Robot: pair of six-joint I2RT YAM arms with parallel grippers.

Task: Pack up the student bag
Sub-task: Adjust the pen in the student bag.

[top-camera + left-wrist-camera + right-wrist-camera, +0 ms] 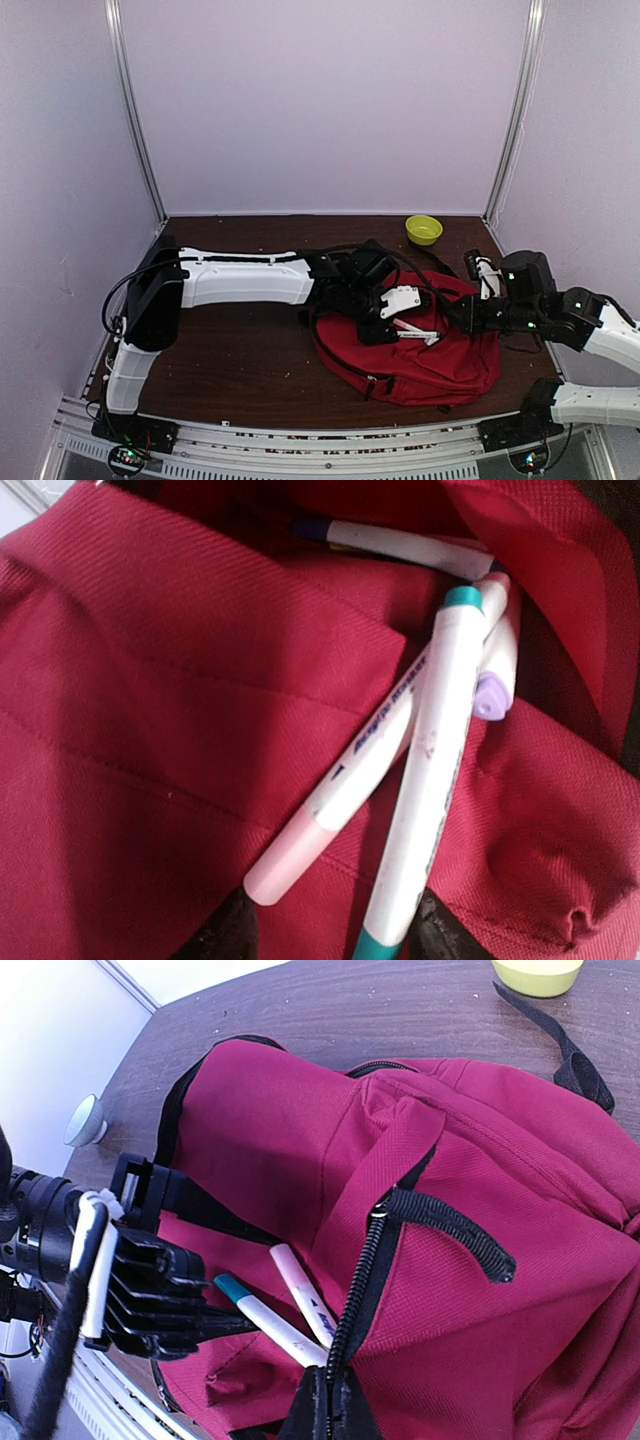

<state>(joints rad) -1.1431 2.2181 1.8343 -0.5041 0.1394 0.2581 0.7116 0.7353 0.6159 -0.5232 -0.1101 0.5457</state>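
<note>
The student bag [440,360] is a red backpack lying on the brown table, right of centre. Several white markers stick out of its open pocket: a teal-capped one [435,770], a pink-capped one [335,805], a purple-capped one [495,685] and one deeper inside [400,545]. My left gripper [330,942] is open at the pocket mouth, and the teal marker's end lies between its fingers, against the right one [445,938]. My right gripper [335,1410] is shut on the bag's black zipper edge [365,1280], holding the pocket open. The right wrist view shows the teal marker [265,1320] and the pink marker [300,1285].
A yellow-green bowl [423,229] stands at the back right of the table. A black strap [572,1055] of the bag trails toward it. A small white round thing [85,1120] sits by the table's left wall. Walls close in on three sides.
</note>
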